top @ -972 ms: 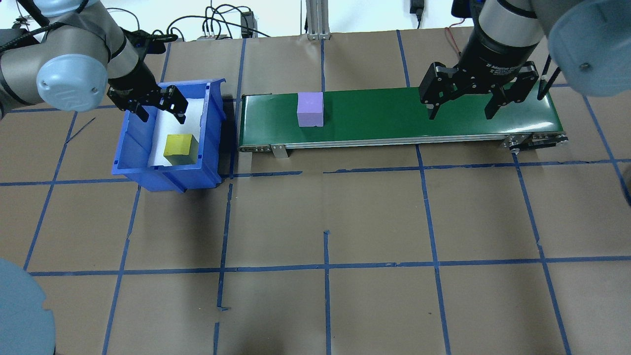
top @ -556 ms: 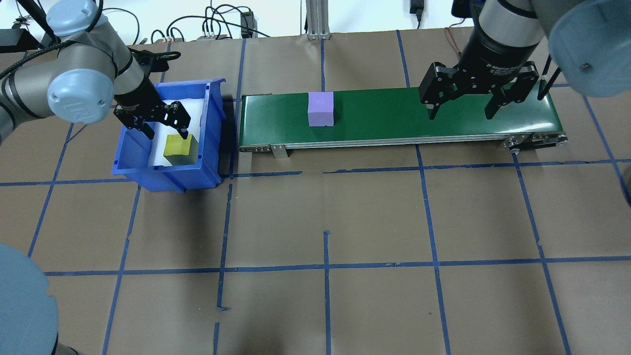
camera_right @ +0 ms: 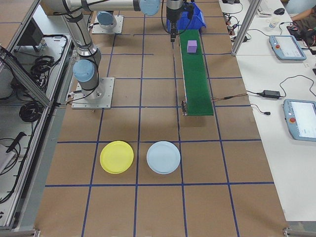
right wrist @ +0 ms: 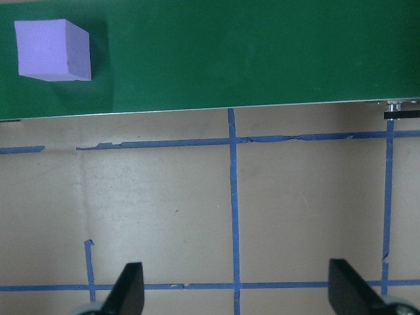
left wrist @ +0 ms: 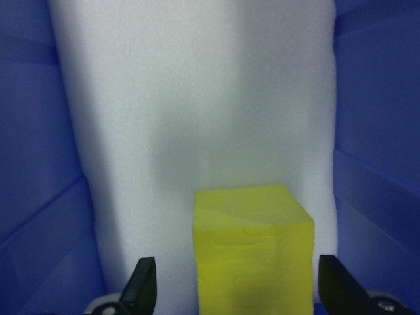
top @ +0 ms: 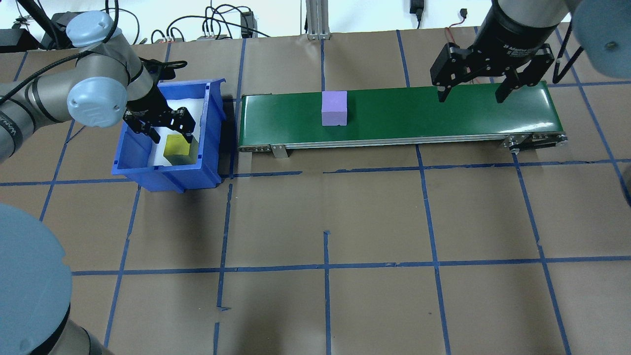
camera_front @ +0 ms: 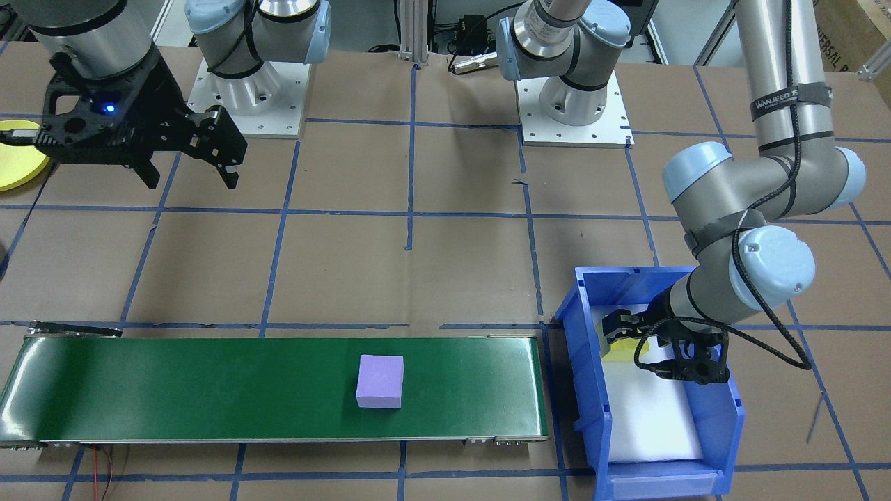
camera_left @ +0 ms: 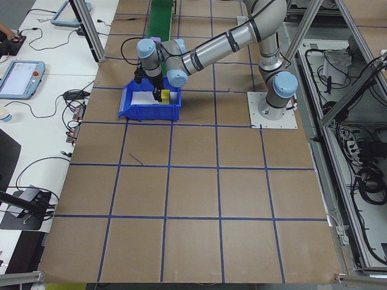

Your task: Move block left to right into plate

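At the far left of the overhead view we have our left gripper [top: 168, 129] lowered into the blue bin [top: 212, 129], its fingers spread wide on either side of the yellow block [top: 177, 148] without touching it; the left wrist view shows clear gaps between the block and each fingertip. The block sits on white foam [left wrist: 197, 118] lining the bin floor. Just right of the bin lies the green conveyor belt [top: 394, 116], with a purple block [top: 334, 108] resting on it nearer its left end. Further right, our right gripper [top: 470, 93] hangs above the bare table beside the belt, fingers wide apart and holding nothing. The yellow plate [camera_right: 116, 157] lies on the table well beyond the belt, just beside a pale blue plate [camera_right: 163, 157].
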